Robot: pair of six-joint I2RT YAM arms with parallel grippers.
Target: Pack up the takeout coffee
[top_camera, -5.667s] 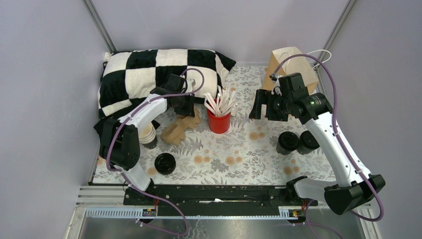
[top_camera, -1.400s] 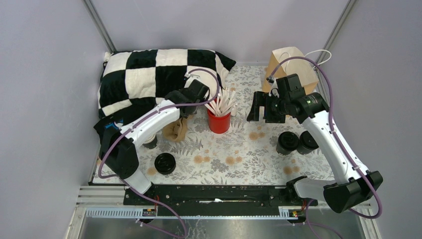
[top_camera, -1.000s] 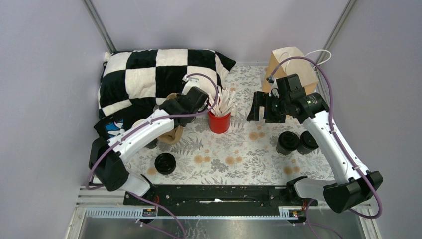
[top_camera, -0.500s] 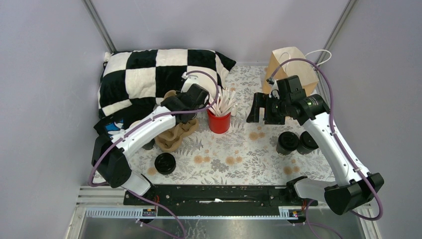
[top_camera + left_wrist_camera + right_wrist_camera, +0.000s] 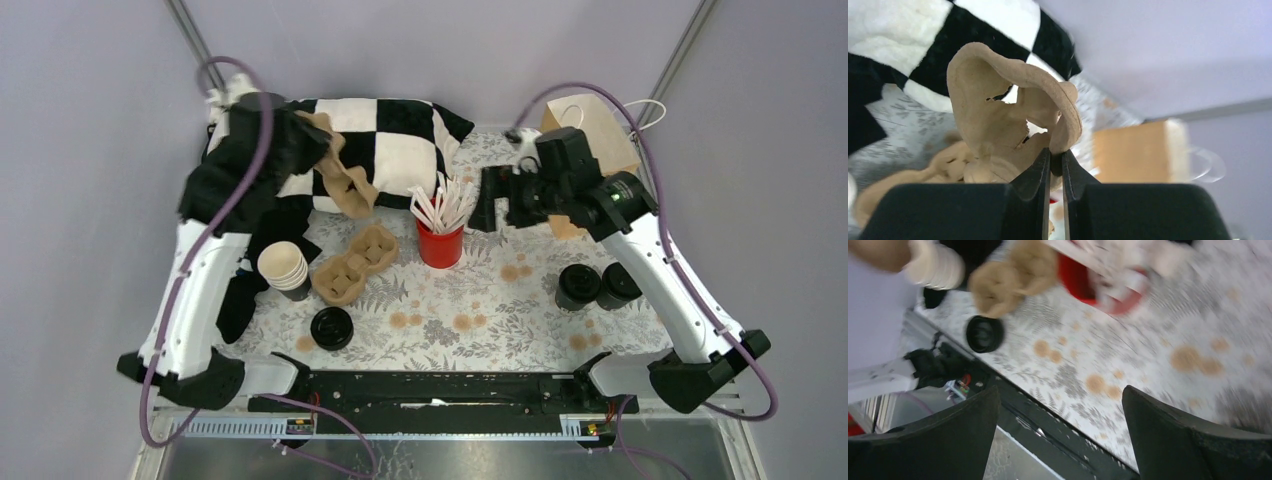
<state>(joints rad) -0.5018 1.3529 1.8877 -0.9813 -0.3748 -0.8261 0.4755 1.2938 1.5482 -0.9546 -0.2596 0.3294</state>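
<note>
While the left tool (image 5: 1056, 159) pinches a pulp carrier (image 5: 998, 110) aloft left of the red cup (image 5: 440, 243), the right tool (image 5: 1060, 410) gapes empty just right of it, the lidded coffees (image 5: 579, 285) farther right; next, the carrier likely passes to the right tool.

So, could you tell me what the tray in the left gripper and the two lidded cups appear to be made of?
The tray in the left gripper looks like moulded paper pulp: matte tan, fibrous, with a torn edge. The two lidded cups seem dark paper under smooth black lids, probably plastic; from above the walls barely show.
</note>
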